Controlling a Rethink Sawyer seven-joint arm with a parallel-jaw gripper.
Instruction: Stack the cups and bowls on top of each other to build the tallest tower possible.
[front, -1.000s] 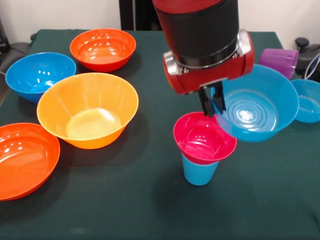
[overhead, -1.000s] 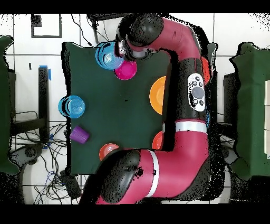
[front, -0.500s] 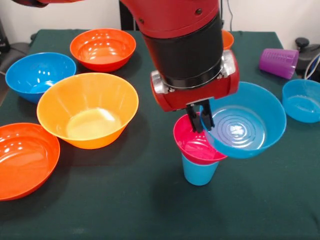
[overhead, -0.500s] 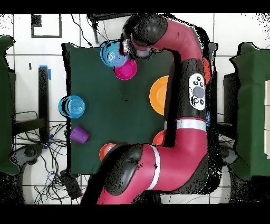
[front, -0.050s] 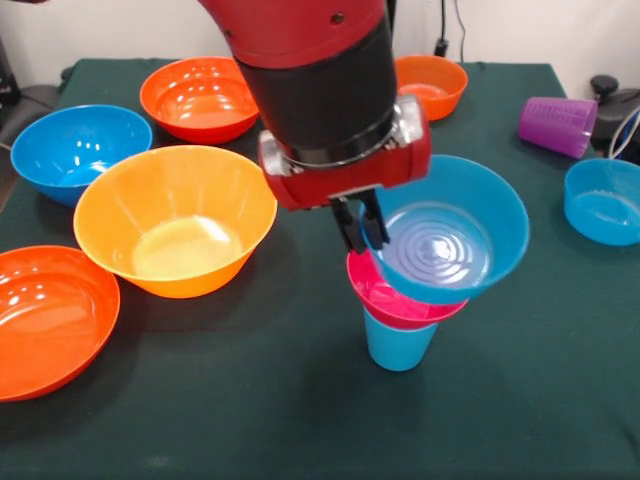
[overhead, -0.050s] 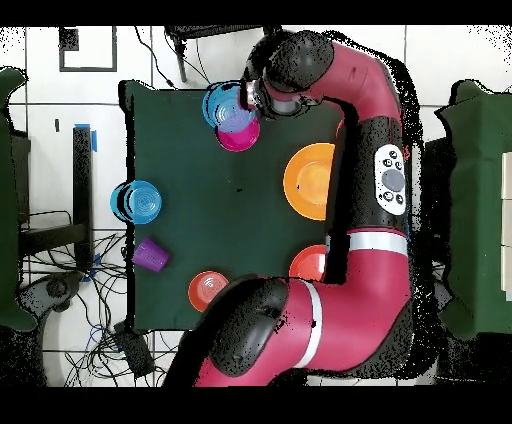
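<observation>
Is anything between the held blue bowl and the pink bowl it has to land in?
Nothing visible. The gripper holds the blue bowl by its rim, partly over the pink bowl on the blue cup, offset sideways.

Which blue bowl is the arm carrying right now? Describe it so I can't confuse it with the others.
Start at the big yellow-orange bowl and look toward the light blue cup topped by a pink bowl. The blue bowl there hangs tilted above the pink one, its rim pinched by the end effector; the other blue bowls sit on the table.
</observation>
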